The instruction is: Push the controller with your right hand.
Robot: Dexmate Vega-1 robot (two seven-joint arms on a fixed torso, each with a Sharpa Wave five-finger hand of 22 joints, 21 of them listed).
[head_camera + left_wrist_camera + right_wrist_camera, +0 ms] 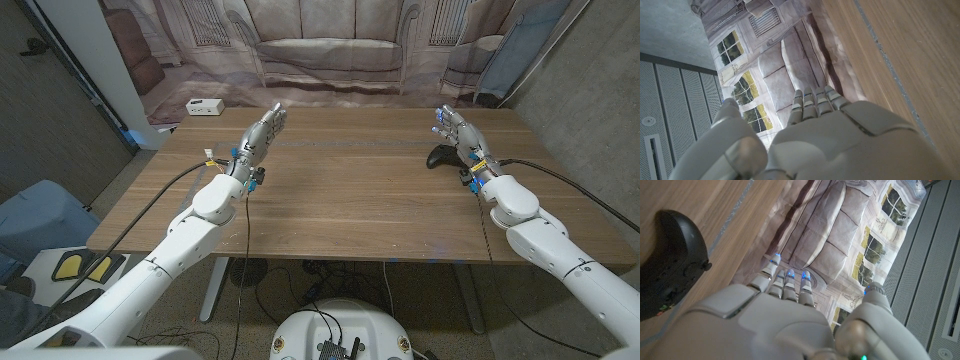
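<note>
Right hand (790, 325) half-hiding black controller (670, 260), no contact

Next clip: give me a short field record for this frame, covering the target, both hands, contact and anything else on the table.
target: black controller on the wooden table, far right side
right hand: open, fingers extended, above the controller on its right
contact: none; hand is well above the controller
left hand: open, holds nothing, over the table's far left part
other: white box at the far left corner
push: not visibly begun
</note>
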